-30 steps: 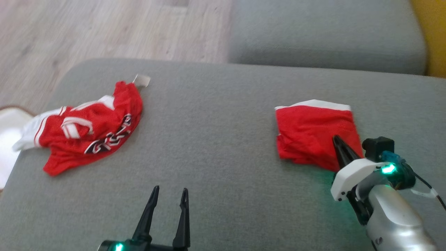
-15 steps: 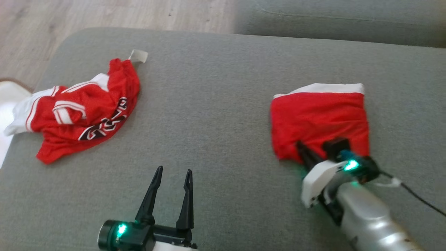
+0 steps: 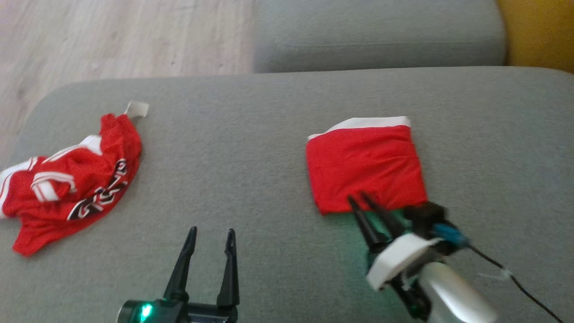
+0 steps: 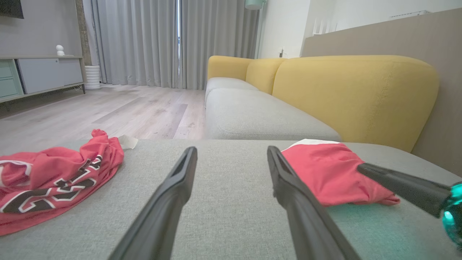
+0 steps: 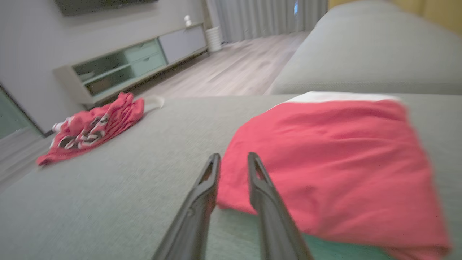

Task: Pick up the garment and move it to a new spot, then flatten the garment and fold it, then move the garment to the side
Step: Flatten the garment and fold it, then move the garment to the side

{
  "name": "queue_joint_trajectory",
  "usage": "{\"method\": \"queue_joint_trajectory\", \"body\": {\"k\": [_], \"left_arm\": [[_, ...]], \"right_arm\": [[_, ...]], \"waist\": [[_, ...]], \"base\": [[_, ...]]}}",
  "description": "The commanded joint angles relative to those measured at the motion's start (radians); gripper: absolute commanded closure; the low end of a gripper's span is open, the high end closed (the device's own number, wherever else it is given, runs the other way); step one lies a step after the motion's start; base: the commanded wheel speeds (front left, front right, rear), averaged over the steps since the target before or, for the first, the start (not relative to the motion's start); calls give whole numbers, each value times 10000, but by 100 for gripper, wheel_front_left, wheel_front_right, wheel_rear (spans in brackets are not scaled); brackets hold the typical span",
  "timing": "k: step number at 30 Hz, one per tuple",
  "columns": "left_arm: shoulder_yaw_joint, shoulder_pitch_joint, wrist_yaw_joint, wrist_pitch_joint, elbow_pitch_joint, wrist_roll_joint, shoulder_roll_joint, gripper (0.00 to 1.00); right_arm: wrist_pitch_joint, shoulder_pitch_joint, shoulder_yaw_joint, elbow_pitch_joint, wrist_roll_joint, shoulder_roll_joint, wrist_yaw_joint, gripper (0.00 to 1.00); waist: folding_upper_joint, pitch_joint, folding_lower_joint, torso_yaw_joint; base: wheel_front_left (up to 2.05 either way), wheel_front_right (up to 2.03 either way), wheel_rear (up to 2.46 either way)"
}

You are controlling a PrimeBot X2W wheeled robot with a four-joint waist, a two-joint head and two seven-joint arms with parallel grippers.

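Right gripper (image 3: 357,196), jaws narrowly parted, at the folded red garment (image 3: 365,161): we risk snagging its fold on withdrawal.

I'm seeing the folded garment (image 3: 365,168) showing plain red with a white band on one edge. The crumpled jersey (image 3: 67,184) is showing red with white stripes and black lettering outlined in white. The cushion (image 3: 251,148) is reading flat grey, the sofa back (image 4: 353,90) mustard yellow, the floor (image 3: 112,40) pale wood grain. The fingers of the left gripper (image 3: 211,230) and right gripper (image 3: 357,196) are showing black.
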Motion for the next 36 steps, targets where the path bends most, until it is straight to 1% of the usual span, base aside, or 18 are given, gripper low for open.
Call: {"method": "queue_joint_trajectory", "body": {"k": [1, 4, 7, 9, 12, 17, 23, 36], "left_arm": [[374, -252, 77, -51, -389, -48, -26, 0], [486, -116, 180, -51, -493, -167, -26, 0], [579, -21, 261, -51, -559, -218, -26, 0], [648, 38, 320, -51, -630, -228, -26, 0], [805, 182, 451, -51, -749, -315, -26, 0], [1055, 488, 591, -51, -733, -417, -26, 0], [1264, 781, 549, -51, -492, -313, -26, 0], [1325, 896, 423, -51, -287, -228, -26, 0]], "right_arm": [[-133, 126, -274, -531, -145, -80, -7, 0], [-134, 1049, -1596, -2110, -619, -84, -7, 0], [-134, 2056, -2623, -3782, -825, 49, -7, 0], [-134, 2623, -3048, -4524, -1087, 22, -7, 0], [-134, 3312, -3616, -5166, -1332, 25, -7, 0], [-135, 4125, -4201, -5334, -1894, -144, -7, 0], [-135, 4550, -4234, -5115, -2087, -145, -7, 0], [-135, 4690, -4078, -4841, -2050, -125, -7, 0]], "waist": [[0, -248, 1, -353], [0, -401, 1, -675], [0, -571, 1, -918], [0, -706, 1, -1028], [0, -902, 1, -1147], [0, -1209, 1, -1225], [0, -1469, 1, -1216], [0, -1649, 1, -1091]], "base": [[0, 0, 0], [0, 0, 0], [0, 0, 0], [0, 0, 0], [0, 0, 0], [0, 0, 0], [0, 0, 0], [0, 0, 0]]}}
